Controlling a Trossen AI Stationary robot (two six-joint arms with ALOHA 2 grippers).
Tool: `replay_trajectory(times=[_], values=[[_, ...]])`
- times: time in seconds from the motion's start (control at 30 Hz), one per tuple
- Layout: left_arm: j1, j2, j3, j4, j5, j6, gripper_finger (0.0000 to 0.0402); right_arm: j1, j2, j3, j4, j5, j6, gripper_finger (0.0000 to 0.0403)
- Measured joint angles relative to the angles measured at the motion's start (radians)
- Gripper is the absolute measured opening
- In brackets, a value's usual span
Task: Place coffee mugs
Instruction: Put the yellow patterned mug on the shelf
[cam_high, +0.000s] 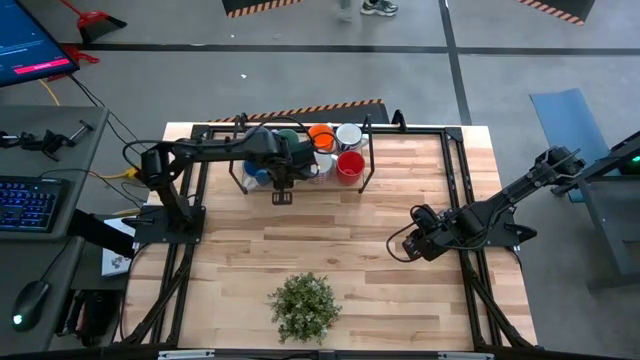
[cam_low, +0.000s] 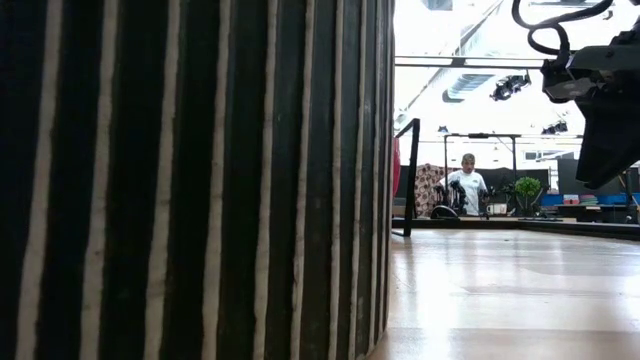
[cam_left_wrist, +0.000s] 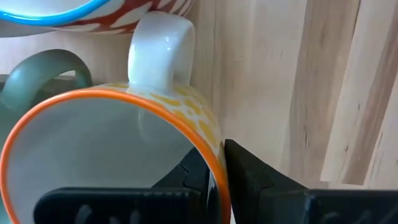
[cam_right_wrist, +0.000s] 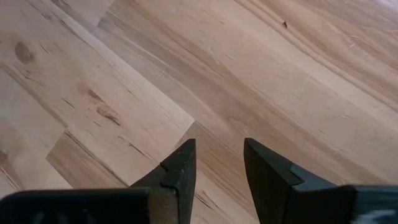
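Observation:
In the high view, several mugs stand bunched at the table's far edge inside a black frame: orange, white, red and blue ones show. My left gripper reaches in over this cluster and hides some mugs. In the left wrist view it is shut on a mug with an orange rim, white inside, yellow-patterned outside and a white handle. My right gripper hovers open over bare wood on the table's right. My left gripper holds the orange-rimmed mug by its rim, about a quarter turn round from the handle. One finger is inside the mug and one outside, pinching the wall, coming from above. Whether the mug's base is lifted off the table cannot be told.
A blue-rimmed mug with red stripes and a grey-green handle crowd the held mug. A leafy potted plant sits near the table's near edge. A dark striped object blocks much of the low view. A person stands far behind.

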Motion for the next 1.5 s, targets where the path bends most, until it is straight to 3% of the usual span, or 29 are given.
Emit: replay_trajectory(times=[0.27,1.5], values=[[0.005,-0.042,0.029,-0.009,-0.040,0.001,0.0032,0.000,0.000,0.000,0.000,0.000,0.000,0.0114],[0.006,-0.012,0.004,0.013,0.010,0.024,0.0032,0.000,0.000,0.000,0.019,-0.001,0.000,0.0114]])
